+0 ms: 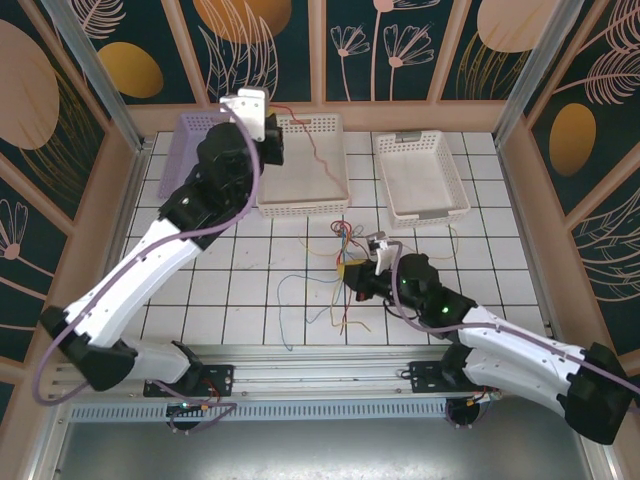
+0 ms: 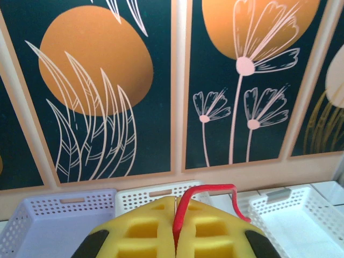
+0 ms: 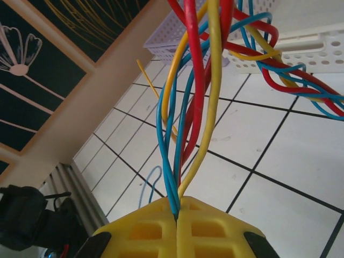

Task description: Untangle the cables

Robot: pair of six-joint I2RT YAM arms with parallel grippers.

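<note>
Left tool (image 2: pixel 176 236) clamping one red cable (image 2: pixel 207 189), right tool (image 3: pixel 177 226) clamping a red-blue-yellow bundle (image 3: pixel 185 107) — three baskets (image 1: pixel 425 175) beyond

- Right wrist: cables (image 3: pixel 185 123) cut off at top edge.
- Left wrist: red cable (image 2: pixel 207 187), lower end hidden between left gripper (image 2: pixel 174 226) pads (image 2: pixel 142 228).
- Table's far left corner: lilac basket (image 1: pixel 186 130) partly behind left arm (image 1: pixel 170 250).

I'm looking into a robotics lab cell: a white gridded table (image 1: pixel 250 285) walled behind and beside by floral panels (image 1: pixel 270 50), with an aluminium rail (image 1: pixel 320 372) along its near edge.
</note>
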